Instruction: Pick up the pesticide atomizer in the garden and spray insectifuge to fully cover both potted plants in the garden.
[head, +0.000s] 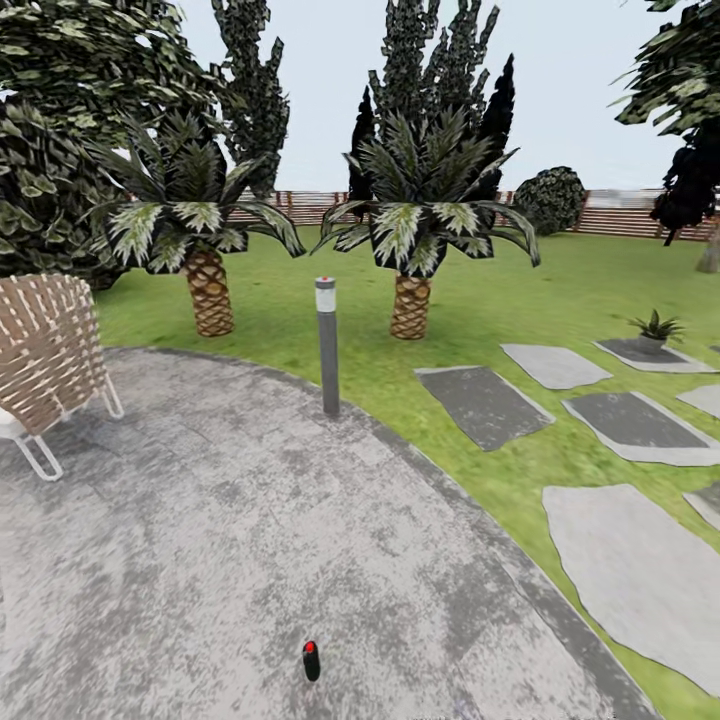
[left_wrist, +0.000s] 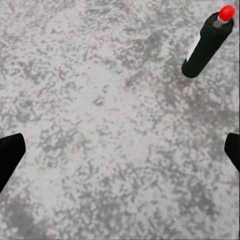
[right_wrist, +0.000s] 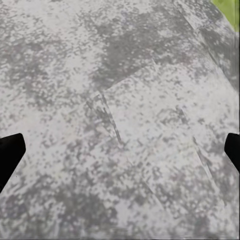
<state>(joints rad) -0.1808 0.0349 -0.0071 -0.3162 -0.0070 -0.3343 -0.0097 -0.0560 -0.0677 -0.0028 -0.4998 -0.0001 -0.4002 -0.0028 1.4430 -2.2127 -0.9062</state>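
Head view places the pesticide atomizer (head: 311, 661) standing on grey paving, well short of the lamp post (head: 327, 345); one potted plant (head: 654, 329) stands far beyond. Left hand (left_wrist: 120, 150) and right hand (right_wrist: 120, 150) gape, empty. Judged step: approach. Next: descend left hand onto bottle.

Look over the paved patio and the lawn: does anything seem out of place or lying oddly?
No. A small dark bottle with a red cap stands upright on the grey speckled paving, well away from the wicker chair. The left wrist view shows it upright too. Nothing looks spilled.
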